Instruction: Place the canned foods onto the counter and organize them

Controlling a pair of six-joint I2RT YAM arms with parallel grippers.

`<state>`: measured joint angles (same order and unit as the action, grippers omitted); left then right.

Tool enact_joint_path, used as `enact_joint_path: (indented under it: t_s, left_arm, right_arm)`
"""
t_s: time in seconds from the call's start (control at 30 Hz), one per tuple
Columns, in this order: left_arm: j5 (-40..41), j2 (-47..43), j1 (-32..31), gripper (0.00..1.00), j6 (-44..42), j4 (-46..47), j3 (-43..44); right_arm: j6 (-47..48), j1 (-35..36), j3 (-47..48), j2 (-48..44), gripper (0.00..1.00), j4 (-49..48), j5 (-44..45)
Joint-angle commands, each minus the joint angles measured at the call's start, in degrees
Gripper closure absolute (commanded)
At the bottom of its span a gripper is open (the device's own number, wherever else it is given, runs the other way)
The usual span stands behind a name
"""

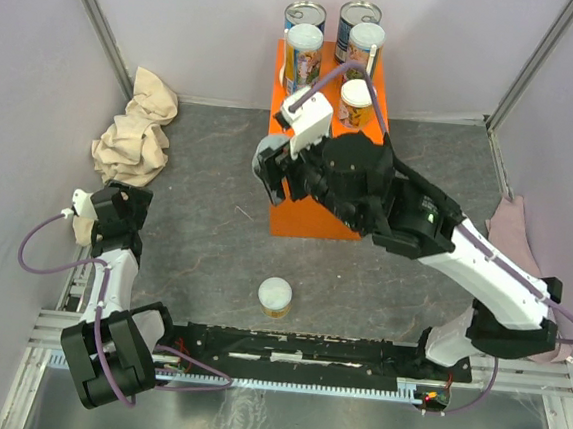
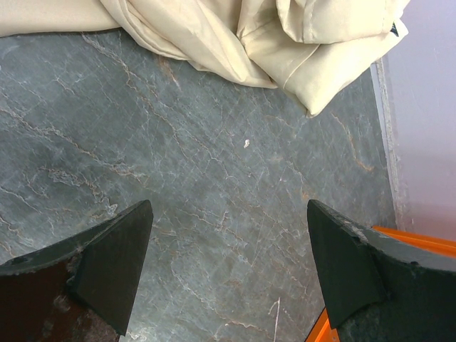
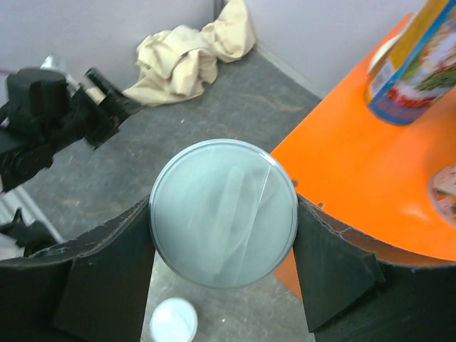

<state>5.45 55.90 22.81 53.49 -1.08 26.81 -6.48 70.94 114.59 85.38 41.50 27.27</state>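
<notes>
Right gripper (image 3: pixel 221 208) clamped on a pale-lidded can (image 3: pixel 223 214), held at the left edge of the counter (image 3: pixel 356 164) toward its near corner, with part of the lid over orange and the rest over bare desk. Let go here, it could catch the rim and topple off the side; it looks to need carrying further in first. The wrist sits just beside the front can (image 1: pixel 355 95) of five standing toward the counter's far end, so a careless swing of the arm or its cable could knock that group over. A loose can (image 1: pixel 274 296) waits on the desk by the middle of the near edge. Left gripper (image 2: pixel 229 214) hangs spread and empty over the desk's left side, near the cloth (image 2: pixel 285 43) and well apart from the counter.
</notes>
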Motion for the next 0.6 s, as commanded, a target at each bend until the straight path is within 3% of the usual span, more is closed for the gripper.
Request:
enact_joint_path:
  t_s: [0.0,0.23,0.57]
  left_arm:
    - [0.0,-0.3,0.5,0.05,1.4,2.5,0.2]
    - [0.0,-0.4,0.5,0.05,1.4,2.6,0.2]
    - [-0.3,-0.2,0.5,0.05,1.5,2.8,0.0]
  right_arm:
    - [2.0,-5.9,11.4,5.0,0.62,2.6,2.1]
    - [1.5,-13.7,29.9,16.6,0.61,12.2,0.2]
    - [-0.3,-20.1,32.0,20.9,0.6,12.2,-1.7]
